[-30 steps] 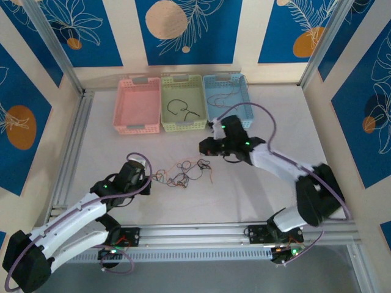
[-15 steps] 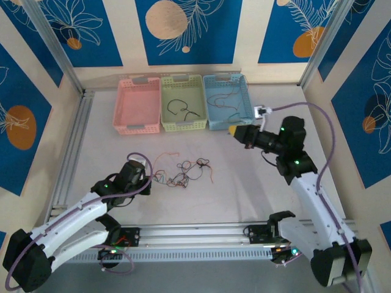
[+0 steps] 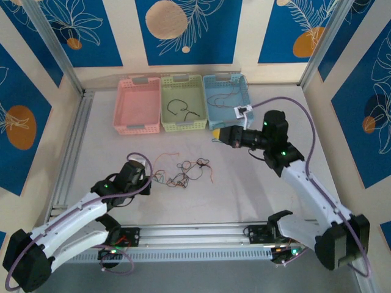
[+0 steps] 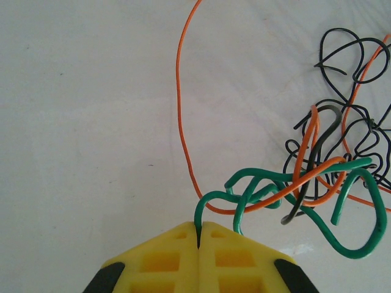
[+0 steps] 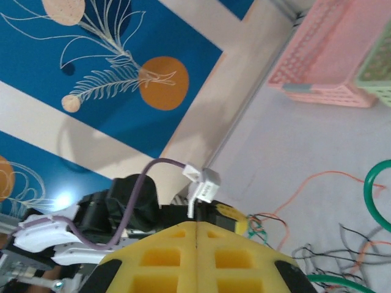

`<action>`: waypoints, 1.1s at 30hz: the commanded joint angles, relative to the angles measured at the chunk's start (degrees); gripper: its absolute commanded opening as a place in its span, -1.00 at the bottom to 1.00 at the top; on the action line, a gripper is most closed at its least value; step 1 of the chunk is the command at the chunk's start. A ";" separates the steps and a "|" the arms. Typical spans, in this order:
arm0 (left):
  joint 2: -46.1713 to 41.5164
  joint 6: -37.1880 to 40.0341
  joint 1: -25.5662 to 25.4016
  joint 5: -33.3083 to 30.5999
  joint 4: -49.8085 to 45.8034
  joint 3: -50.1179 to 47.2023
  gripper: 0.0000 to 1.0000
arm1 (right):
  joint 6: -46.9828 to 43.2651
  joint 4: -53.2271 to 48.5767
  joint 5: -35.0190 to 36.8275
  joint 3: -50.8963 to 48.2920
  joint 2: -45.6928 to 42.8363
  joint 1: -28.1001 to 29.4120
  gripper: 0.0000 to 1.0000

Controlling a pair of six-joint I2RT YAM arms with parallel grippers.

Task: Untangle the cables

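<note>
One black cable [image 3: 177,105] lies in the green basket [image 3: 181,127]. The knot [image 3: 186,171] on the bench [image 3: 256,189] in front of it is mostly tangled. The left end effector [image 4: 198,231] pinches its green strand [image 4: 256,172]. The right end effector [image 3: 215,132], beside the basket, is closed, load unclear.

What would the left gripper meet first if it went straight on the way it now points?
The left gripper is shut on the green cable; its loop just ahead likely comes first, then the orange cable. The black tangle seems to lie right of that line.
</note>
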 commanded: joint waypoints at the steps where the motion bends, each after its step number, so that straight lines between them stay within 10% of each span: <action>1: -0.73 -0.16 0.45 -0.27 -0.03 -0.28 -1.00 | 3.84 3.40 -0.26 6.64 6.92 4.53 -1.00; 28: -2.07 0.28 0.42 0.98 0.18 -0.72 -1.00 | 12.64 -1.86 -6.93 102.42 92.47 14.97 -1.00; 33: -1.91 0.39 0.40 0.97 0.18 -0.71 -1.00 | 14.33 0.36 0.65 103.86 97.09 14.47 -0.81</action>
